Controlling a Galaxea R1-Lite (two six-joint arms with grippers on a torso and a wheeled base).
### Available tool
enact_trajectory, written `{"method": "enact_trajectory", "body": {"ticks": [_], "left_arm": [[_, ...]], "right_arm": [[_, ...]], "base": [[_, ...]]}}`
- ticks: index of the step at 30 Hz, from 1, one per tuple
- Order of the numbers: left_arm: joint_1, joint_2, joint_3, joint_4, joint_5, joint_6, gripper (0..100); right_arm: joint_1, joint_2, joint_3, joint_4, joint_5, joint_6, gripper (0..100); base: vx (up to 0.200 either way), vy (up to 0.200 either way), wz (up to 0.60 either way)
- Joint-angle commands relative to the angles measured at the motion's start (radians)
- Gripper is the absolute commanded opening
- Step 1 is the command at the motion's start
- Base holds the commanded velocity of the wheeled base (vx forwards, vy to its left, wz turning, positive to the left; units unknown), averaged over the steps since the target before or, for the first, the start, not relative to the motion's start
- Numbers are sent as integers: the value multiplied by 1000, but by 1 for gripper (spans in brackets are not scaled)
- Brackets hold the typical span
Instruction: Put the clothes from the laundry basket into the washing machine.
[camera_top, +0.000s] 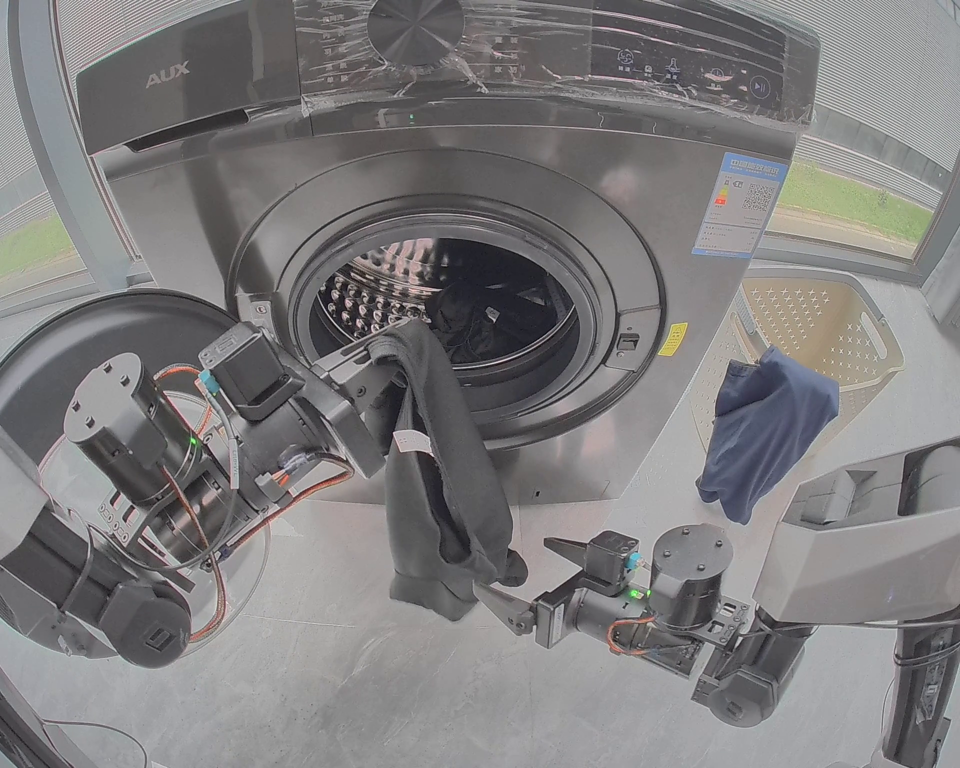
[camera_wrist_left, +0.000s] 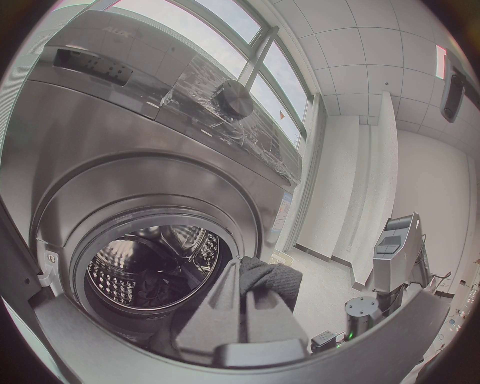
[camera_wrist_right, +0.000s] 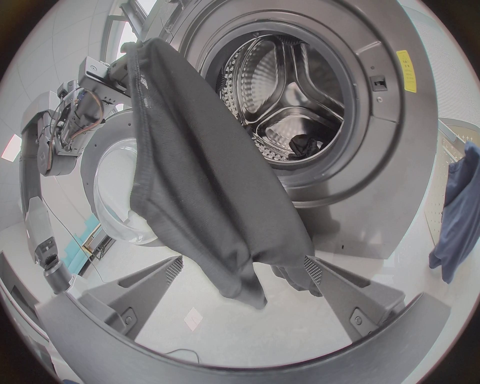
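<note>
My left gripper (camera_top: 383, 352) is shut on the top of a dark grey garment (camera_top: 440, 480), held just in front of the washing machine's open drum (camera_top: 440, 300). The garment hangs down toward the floor. From the left wrist, the closed fingers (camera_wrist_left: 220, 305) pinch the cloth (camera_wrist_left: 272, 280) beside the drum mouth (camera_wrist_left: 150, 270). My right gripper (camera_top: 513, 568) is open at the garment's lower end, and that hem (camera_wrist_right: 240, 280) dangles between its spread fingers (camera_wrist_right: 170, 272). Dark clothes (camera_wrist_right: 302, 145) lie inside the drum. A navy garment (camera_top: 765, 430) hangs over the beige laundry basket (camera_top: 850, 320).
The washer's round door (camera_top: 110, 330) stands swung open on the left, behind my left arm. The basket stands by the machine's right side. Bare grey floor (camera_top: 350, 680) lies in front of the machine. Windows surround the machine.
</note>
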Motion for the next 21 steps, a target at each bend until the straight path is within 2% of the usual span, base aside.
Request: {"method": "enact_trajectory", "body": {"ticks": [1,7,13,18,21], "left_arm": [[-24,-24,11,-2,-1,-1,0],[-26,-52,22,0,-9,-2,0],[-32,-57,23,0,-9,-2,0],[-34,-52,25,0,-7,-2,0],[-26,-46,20,0,-6,-2,0]], "right_arm": [[-7,87,-138,-1,0,-8,100],[-34,161,-295,-1,1,-17,100],[-57,191,-370,1,1,-22,100],[-59,177,-352,-1,1,-16,100],[-53,115,-255,-1,1,-11,100]], "base": [[0,0,0],[0,0,0],[0,0,0],[0,0,0],[0,0,0]]}}
